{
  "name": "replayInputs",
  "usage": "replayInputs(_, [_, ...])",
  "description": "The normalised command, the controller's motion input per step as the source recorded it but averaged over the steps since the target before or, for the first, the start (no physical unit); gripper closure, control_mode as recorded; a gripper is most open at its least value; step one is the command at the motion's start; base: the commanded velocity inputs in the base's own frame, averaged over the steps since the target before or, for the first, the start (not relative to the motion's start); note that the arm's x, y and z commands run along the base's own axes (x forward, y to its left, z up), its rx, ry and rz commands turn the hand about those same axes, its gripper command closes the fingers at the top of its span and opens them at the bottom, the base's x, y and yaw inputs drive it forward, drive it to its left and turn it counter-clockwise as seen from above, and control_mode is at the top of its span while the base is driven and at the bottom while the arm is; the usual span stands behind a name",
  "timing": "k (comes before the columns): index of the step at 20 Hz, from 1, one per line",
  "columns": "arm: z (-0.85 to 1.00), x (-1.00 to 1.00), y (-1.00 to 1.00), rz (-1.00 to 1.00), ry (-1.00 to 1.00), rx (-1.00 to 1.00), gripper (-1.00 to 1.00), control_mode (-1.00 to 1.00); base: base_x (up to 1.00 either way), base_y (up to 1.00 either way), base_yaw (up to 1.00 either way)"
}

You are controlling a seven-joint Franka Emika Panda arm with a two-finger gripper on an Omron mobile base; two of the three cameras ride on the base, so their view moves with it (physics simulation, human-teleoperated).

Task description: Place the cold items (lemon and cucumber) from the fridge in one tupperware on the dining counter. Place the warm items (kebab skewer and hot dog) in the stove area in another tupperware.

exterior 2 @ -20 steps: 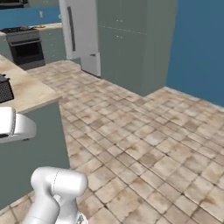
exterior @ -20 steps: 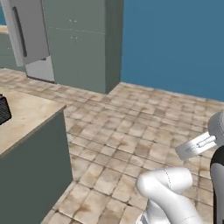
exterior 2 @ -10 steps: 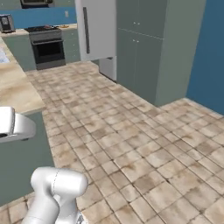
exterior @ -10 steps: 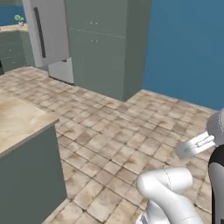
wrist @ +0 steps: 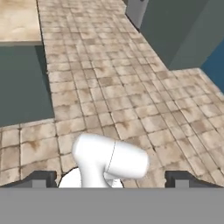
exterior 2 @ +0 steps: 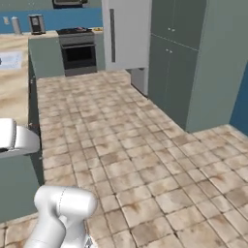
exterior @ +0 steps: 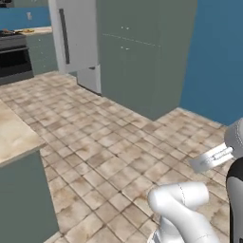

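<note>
Across the tiled floor [exterior: 104,156], take the fridge [exterior: 76,40] as your landmark; it stands against the far wall with its door open. The lemon and cucumber are presumably behind that door, so you cannot see them from here, nor the kebab skewer or the hot dog.

Going left to right from the fridge in the left base view: left of it is the stove [exterior: 14,59], with something small and yellowish on the counter between them that is too blurred to name. Nearer than the fridge and well to its left is the corner of the counter [exterior: 16,137]. Right of the fridge, touching it, stands the tall green cabinet [exterior: 142,52], then the blue wall [exterior: 213,61].

Your gripper [wrist: 111,179] is spread wide and empty, the two fingertips [wrist: 41,178] well apart at the bottom of the hand view, aimed down at the floor.

Some judgement on handling, for when you get there. The lemon should be light, firm and round, so it may roll; close across its middle. The cucumber is probably stiff and smooth; take it near mid-length, across the narrow way, so it does not tip. The hot dog is likely soft, so squeeze gently at its middle. The skewer is thin and best pinched on the meat.
</note>
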Motion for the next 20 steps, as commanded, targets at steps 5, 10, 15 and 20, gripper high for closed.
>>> replayInputs(5, [0.00, 0.00, 0.00, 0.00, 0.00, 0.00, -1.00, 1.00, 1.00, -0.73, 0.35])
replayInputs(10, [0.00, 0.00, 0.00, 0.00, 0.00, 0.00, -1.00, 1.00, 1.00, -0.70, 0.33])
replayInputs(15, [0.00, 0.00, 0.00, 0.00, 0.00, 0.00, -1.00, 1.00, 1.00, -0.45, 0.26])
replayInputs(20, [0.00, 0.00, 0.00, 0.00, 0.00, 0.00, -1.00, 1.00, 1.00, -0.33, 0.28])
